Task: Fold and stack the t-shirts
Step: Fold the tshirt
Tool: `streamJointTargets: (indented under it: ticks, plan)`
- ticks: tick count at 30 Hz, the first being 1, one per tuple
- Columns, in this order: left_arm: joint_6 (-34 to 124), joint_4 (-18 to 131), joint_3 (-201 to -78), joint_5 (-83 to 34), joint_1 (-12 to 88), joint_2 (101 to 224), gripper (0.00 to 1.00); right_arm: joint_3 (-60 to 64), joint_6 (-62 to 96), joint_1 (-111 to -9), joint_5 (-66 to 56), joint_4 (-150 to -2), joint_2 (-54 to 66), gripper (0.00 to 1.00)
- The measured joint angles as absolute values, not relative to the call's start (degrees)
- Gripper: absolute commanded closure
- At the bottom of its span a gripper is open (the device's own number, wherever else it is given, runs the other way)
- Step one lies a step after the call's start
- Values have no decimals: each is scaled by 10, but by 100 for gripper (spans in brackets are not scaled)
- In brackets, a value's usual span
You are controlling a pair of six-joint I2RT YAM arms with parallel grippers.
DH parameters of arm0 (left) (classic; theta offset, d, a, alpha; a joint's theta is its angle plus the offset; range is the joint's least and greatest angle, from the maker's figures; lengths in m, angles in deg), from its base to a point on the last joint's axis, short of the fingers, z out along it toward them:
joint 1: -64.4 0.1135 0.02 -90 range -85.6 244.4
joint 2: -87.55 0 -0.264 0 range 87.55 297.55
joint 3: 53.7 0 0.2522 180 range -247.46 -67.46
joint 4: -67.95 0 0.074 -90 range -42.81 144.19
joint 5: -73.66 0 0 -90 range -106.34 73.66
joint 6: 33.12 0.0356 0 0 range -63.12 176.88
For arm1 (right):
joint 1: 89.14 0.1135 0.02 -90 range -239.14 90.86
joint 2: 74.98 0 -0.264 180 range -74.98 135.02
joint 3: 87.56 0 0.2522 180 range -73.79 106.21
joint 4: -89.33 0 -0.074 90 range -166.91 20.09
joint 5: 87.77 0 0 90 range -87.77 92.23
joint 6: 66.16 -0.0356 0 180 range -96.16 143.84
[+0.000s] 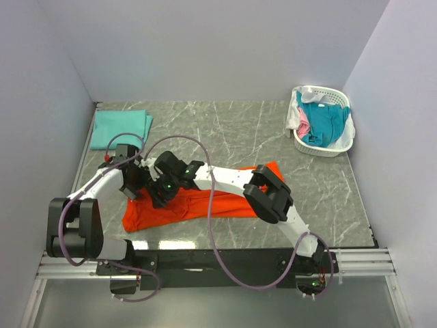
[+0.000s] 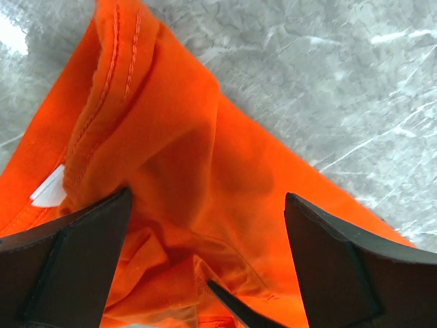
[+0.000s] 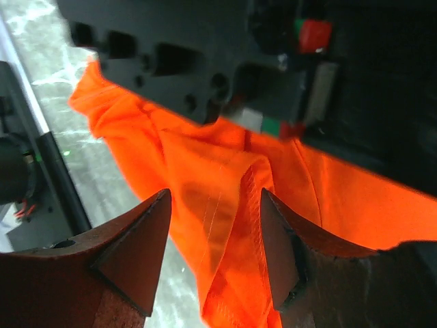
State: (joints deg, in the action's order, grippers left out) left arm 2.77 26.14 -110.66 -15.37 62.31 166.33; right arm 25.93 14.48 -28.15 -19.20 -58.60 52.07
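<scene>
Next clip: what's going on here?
Both arms are bent over the bright orange cloth t-shirt, lying crumpled on the grey marble table. The left gripper hangs wide open near its collar; the right gripper has its fingers apart over a hem fold. A folded mint-green shirt sits at the far left corner; the white slotted plastic basket holds more shirts.

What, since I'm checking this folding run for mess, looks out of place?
The orange t-shirt lies bunched and slanted across the table, unfolded, with the left tool and right tool crowded over its left end. Clothes hang over the white basket rim. The mint-green shirt looks neatly folded.
</scene>
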Motion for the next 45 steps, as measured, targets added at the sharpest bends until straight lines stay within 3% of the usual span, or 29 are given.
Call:
streamJointTargets:
  ticks: [8, 24, 36, 45]
  plan:
    - [27, 283, -1100, -166, 629, 1664, 1, 284, 145, -264, -204, -581, 556, 40]
    - [28, 282, -1088, -169, 639, 1638, 1, 211, 166, -182, -218, -581, 438, 40]
    - [28, 255, -1088, -158, 639, 1597, 1, 110, 121, -236, -140, -637, 326, 40]
    - [28, 247, -1088, -155, 639, 1568, 1, 109, 82, -297, -117, -634, 355, 47]
